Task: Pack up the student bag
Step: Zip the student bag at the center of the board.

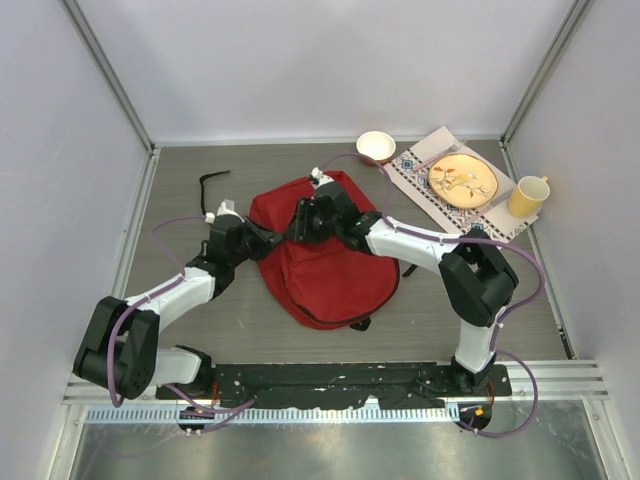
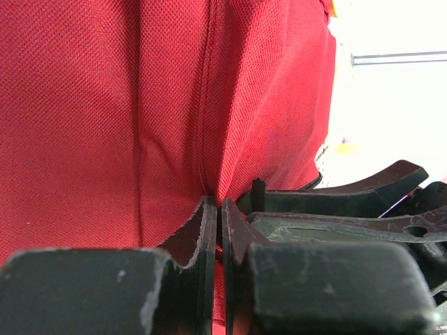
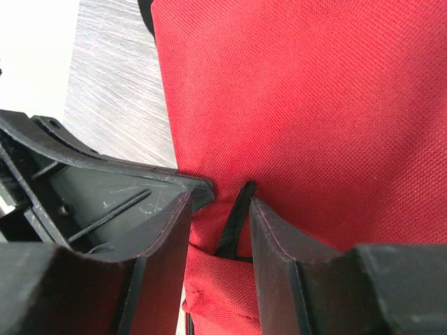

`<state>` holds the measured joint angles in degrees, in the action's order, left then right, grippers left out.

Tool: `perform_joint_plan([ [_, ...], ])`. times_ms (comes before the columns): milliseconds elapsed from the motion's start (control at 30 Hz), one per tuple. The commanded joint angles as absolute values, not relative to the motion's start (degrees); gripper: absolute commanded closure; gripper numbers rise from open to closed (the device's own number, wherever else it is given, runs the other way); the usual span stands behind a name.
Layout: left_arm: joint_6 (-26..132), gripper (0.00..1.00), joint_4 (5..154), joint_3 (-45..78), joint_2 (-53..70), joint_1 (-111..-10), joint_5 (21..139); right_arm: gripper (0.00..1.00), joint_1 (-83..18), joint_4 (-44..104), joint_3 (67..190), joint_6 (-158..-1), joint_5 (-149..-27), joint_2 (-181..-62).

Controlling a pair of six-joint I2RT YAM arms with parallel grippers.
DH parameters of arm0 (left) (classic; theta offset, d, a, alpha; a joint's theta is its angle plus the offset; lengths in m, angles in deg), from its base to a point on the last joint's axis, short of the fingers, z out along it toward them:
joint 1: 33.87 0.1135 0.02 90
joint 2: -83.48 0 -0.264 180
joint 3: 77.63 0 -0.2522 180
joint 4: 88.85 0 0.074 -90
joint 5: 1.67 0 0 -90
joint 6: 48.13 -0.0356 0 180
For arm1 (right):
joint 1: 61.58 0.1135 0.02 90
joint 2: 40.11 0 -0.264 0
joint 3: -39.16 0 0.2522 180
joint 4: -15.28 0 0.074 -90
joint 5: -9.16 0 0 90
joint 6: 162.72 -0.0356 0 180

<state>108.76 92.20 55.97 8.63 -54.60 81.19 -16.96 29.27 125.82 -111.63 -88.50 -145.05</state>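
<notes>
The student bag [image 1: 335,270], a red fabric backpack, lies in the middle of the table. My left gripper [image 1: 281,233] is at its upper left edge. In the left wrist view the jaws [image 2: 218,204] are shut on a pinched fold of the red fabric [image 2: 105,118]. My right gripper [image 1: 304,216] is just beyond it on the bag's top. In the right wrist view [image 3: 222,194] its jaws stand partly open, astride a black webbing tab [image 3: 234,223] and a fold of the bag's red fabric [image 3: 314,91].
A thin black strap lies at the back left. A white bowl [image 1: 375,146], an orange plate [image 1: 463,180] on a patterned cloth [image 1: 412,172], and a yellow cup [image 1: 527,196] stand at the back right. Walls enclose the table.
</notes>
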Motion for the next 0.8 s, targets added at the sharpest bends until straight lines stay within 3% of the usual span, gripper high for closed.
perform_joint_plan([
  [0, 107.79, 0.92, 95.58, 53.9, 9.91, -54.61, 78.75, 0.59, -15.87, 33.86, 129.21, -110.6, -82.25, -146.37],
  [133, 107.7, 0.92, 95.23, 53.81, 10.27, -54.61, 78.93, 0.7, -15.7, 35.28, 129.74, -110.24, -81.1, -146.98],
  [267, 107.7, 0.93, 95.41, 53.81, 9.92, -54.61, 78.66, 0.92, -15.52, 34.75, 129.65, -109.81, -79.61, -147.07],
  [333, 107.7, 0.94, 95.41, 53.81, 9.83, -54.61, 78.58, 0.98, -15.35, 34.22, 129.47, -109.28, -79.7, -146.63],
  [467, 106.83, 1.0, 94.36, 53.98, 10.26, -54.61, 78.75, 0.99, -15.26, 29.93, 125.54, -108.66, -78.74, -142.6],
  [767, 102.96, 1.0, 89.61, 54.86, 13.07, -52.33, 78.31, 0.99, -15.43, 24.21, 117.7, -108.04, -68.72, -133.45],
])
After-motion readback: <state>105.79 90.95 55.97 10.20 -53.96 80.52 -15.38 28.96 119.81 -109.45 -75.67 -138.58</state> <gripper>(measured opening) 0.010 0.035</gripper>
